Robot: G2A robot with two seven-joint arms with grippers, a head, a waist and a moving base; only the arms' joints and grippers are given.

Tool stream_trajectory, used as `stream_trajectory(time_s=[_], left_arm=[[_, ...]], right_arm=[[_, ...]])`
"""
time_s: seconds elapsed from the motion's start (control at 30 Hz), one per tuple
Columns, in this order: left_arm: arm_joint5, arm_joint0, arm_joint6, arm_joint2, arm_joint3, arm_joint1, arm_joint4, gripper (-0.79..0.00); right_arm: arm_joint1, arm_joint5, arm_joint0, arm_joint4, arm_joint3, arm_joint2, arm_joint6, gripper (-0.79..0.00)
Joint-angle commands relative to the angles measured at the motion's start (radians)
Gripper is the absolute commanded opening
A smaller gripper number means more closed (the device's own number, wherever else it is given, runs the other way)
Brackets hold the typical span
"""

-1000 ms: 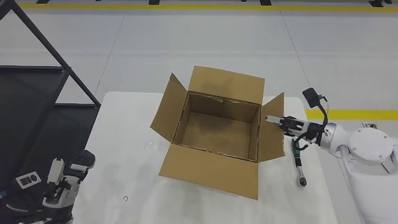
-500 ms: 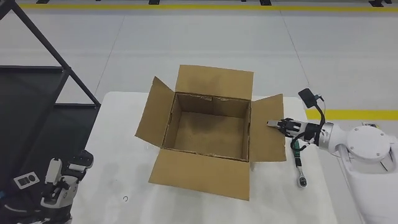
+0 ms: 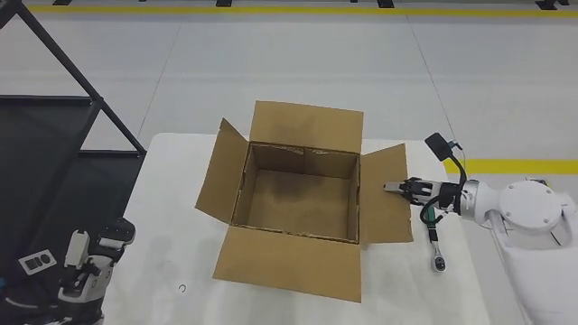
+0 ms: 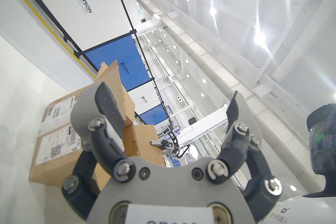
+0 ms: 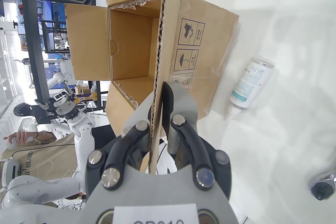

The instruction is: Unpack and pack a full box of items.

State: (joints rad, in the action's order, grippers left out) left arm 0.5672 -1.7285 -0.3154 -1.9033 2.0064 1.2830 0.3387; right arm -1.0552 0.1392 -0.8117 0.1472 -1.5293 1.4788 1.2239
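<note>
The cardboard box point(image 3: 289, 266) sits open mid-tabletop point(image 3: 172, 226), the right hand point(image 3: 395, 187) pinched tight on the edge of its right flap point(image 3: 384, 212). The left hand point(image 4: 169, 95), spread wide and holding nothing, hangs by the tabletop's near left corner; a ratchet point(image 3: 434, 251) lies right of the box

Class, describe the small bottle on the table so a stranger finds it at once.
Find the open cardboard box on the white table. On the side where the right gripper grips it, a bottle lies on its side beside the box wall. It is a white cylinder with teal print, unlike the metal wrench nearby.
</note>
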Motion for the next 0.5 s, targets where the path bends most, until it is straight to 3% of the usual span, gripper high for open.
stream_trajectory(time_s=[0.0, 0.07, 0.1, 0.13, 0.17, 0.2, 0.47], left_arm=[[0.001, -0.001, 0.002, -0.001, 0.001, 0.000, 0.000, 0.000], [0.001, -0.003, 0.001, -0.001, 0.001, 0.000, 0.001, 0.000], [0.001, -0.003, 0.001, -0.002, 0.001, 0.000, 0.001, 0.000], [0.001, -0.003, 0.003, -0.002, 0.001, 0.001, 0.002, 0.000], [0.001, -0.003, 0.003, -0.002, 0.001, 0.001, 0.002, 0.000], [0.002, -0.004, 0.003, -0.002, 0.001, 0.001, 0.002, 0.000], [-0.002, -0.001, -0.003, -0.004, 0.007, 0.001, 0.002, 0.000]], right_arm=[[0.002, 0.002, 0.003, 0.002, 0.002, -0.006, 0.006, -0.785], [0.004, 0.003, 0.009, 0.001, 0.006, -0.012, 0.010, -0.785], [0.005, 0.004, 0.012, 0.002, 0.009, -0.016, 0.012, -0.533], [0.006, 0.004, 0.015, 0.002, 0.011, -0.019, 0.013, -0.376], [0.007, 0.004, 0.017, 0.001, 0.013, -0.021, 0.013, -0.099], [0.009, 0.005, 0.019, 0.000, 0.013, -0.024, 0.012, 0.000], [0.027, -0.002, -0.017, -0.016, -0.029, 0.055, -0.039, 0.000]])
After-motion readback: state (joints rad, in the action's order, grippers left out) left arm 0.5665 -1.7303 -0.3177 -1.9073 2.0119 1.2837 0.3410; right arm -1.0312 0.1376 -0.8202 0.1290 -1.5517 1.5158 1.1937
